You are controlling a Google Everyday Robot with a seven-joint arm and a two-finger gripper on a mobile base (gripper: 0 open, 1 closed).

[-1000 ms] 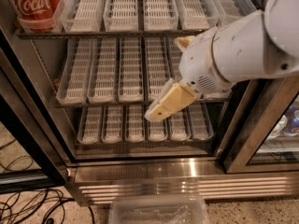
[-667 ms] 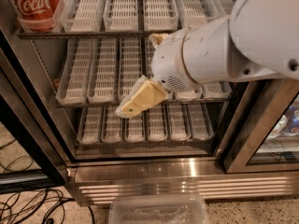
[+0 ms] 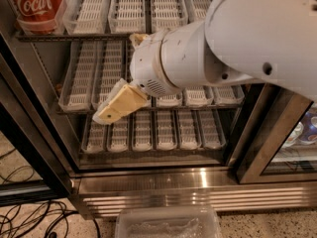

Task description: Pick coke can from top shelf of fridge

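The coke can, red with white script, stands at the far left of the top shelf of the fridge, partly cut off by the upper edge of the camera view. My gripper is in front of the middle rack, below and to the right of the can and apart from it. One tan finger points down-left, the other shows just under the top shelf. The gripper is open and empty. My white arm hides the right part of the racks.
Two lower racks with white slotted trays sit under the top shelf. A black door frame runs down the left. Cables lie on the floor. A clear plastic container sits below the fridge base. A glass door stands at the right.
My arm has swung to the left and closer to the camera. The gripper now sits further left, nearer the can's side of the fridge. The can has not moved.
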